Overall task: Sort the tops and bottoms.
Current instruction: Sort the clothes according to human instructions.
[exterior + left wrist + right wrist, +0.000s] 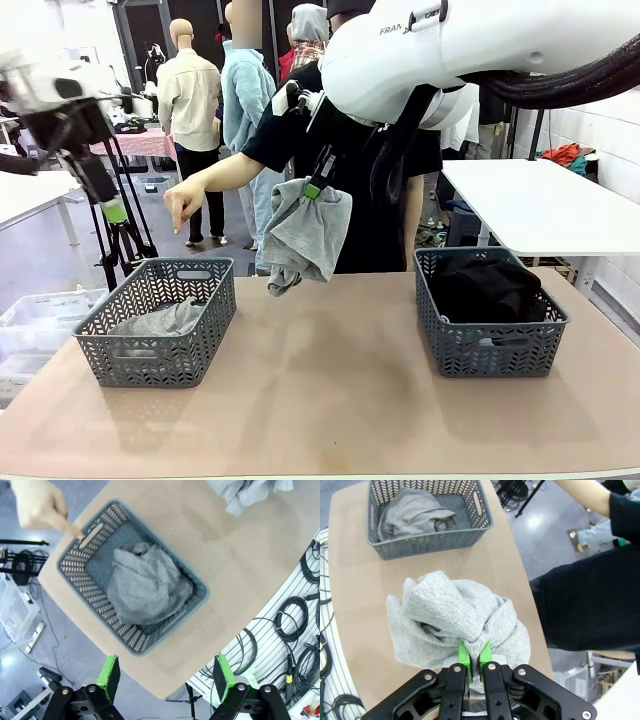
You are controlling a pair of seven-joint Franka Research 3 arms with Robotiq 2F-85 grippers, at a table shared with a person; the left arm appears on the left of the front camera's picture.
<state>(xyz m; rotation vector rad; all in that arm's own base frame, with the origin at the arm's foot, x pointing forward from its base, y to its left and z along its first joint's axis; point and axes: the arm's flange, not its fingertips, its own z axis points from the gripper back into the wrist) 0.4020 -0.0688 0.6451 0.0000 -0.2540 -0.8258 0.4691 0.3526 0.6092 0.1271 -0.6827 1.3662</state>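
Your table is a tan, matte top with two grey lattice baskets on it. Landmark is the left basket, which holds a grey garment. Well right of it, the right basket holds a black garment.

Only legible print is "FRAN" on the right arm's white housing.

Your right gripper hangs above the table between the baskets, pads pressed together and pinching a light grey garment that dangles clear of the surface.

Your left gripper sits high above the left basket, fingers spread, holding nothing.

Past the basket's far rim, the person's hand points down at it. Behind: white tables, a tripod, grey floor.
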